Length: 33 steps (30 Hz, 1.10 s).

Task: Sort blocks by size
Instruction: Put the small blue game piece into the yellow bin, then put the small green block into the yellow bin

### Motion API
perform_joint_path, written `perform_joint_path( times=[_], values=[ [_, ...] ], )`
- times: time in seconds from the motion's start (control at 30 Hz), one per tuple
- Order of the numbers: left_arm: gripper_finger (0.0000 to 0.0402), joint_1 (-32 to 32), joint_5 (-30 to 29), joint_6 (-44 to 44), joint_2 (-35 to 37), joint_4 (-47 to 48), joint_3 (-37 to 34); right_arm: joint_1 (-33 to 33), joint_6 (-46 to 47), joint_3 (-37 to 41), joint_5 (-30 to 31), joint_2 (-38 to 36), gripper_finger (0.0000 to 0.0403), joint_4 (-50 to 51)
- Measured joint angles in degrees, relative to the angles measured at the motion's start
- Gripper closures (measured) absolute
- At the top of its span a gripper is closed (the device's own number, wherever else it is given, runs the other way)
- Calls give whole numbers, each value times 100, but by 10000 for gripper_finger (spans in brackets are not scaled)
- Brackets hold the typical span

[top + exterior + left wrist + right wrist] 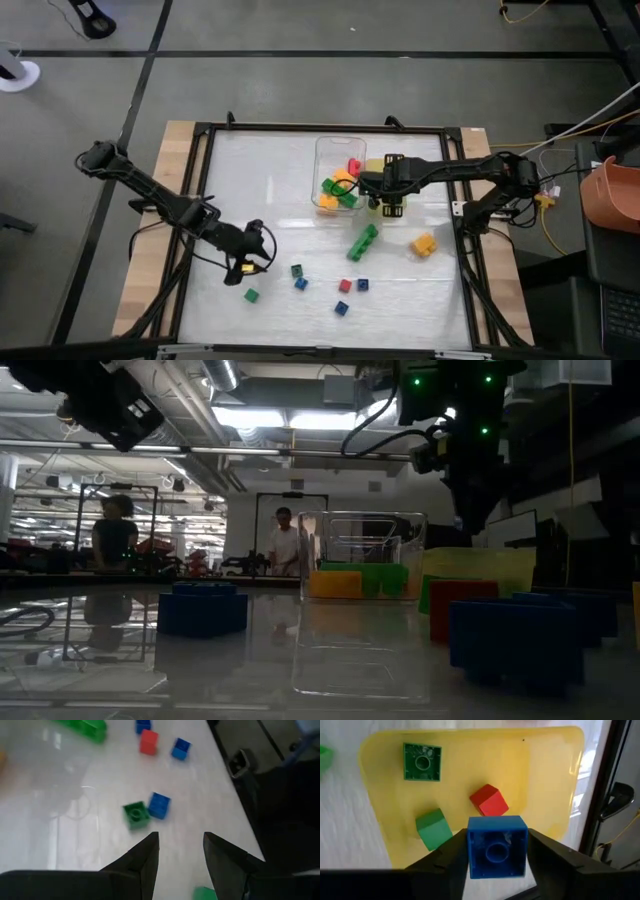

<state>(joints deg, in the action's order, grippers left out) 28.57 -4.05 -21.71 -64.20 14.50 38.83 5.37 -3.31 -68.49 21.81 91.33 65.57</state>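
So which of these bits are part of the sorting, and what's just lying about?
Part of the job: loose blocks; blue block in the right hand; yellow tray; clear tray; left hand, open.
Lying about: cables; orange bucket.

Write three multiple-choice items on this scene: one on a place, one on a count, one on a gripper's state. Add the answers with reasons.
1. Where is the right gripper?
A. Over the yellow tray
B. At the table's left edge
C. Off the table

2. How many blocks lie in the yellow tray?
A. None
B. Three
C. Six

3. What is the left gripper doing?
A. Shut on a red block
B. Shut on a long green bar
C. Open and holding nothing

Answers:
1 A, the right wrist view looks down on the tray.
2 B, two green blocks and one red block lie there, while the blue block is in the fingers.
3 C, bare table shows between its fingers.
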Motion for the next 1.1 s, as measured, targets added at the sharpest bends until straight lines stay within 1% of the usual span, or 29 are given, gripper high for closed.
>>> perform_joint_path(
  times=[0.1,0.2,0.3,0.5,0.67,0.83,0.97,1.1],
  values=[
    [260,247,1,-38,0,0,0,-4,2,0,-1,0,183,-66],
    [260,517,-13,-40,-9,-2,0,-5,31,1,-42,0,168,-174],
    [260,771,-43,-87,-90,-7,2,-7,170,1,-51,0,163,-292],
    [260,1125,-21,-691,-447,-32,2,-7,230,0,-105,0,162,-338],
    [260,1198,-17,-967,-714,-35,2,-9,702,1,-526,0,162,-271],
    [257,1197,-17,-858,-910,-11,2,-13,840,1,-1175,0,162,-248],
    [233,1201,40,-748,-1111,1,2,-15,1070,0,-1497,0,162,-248],
    [208,1273,84,-428,-1209,-6,2,-96,1220,0,-1643,0,162,-248]
  ],
)
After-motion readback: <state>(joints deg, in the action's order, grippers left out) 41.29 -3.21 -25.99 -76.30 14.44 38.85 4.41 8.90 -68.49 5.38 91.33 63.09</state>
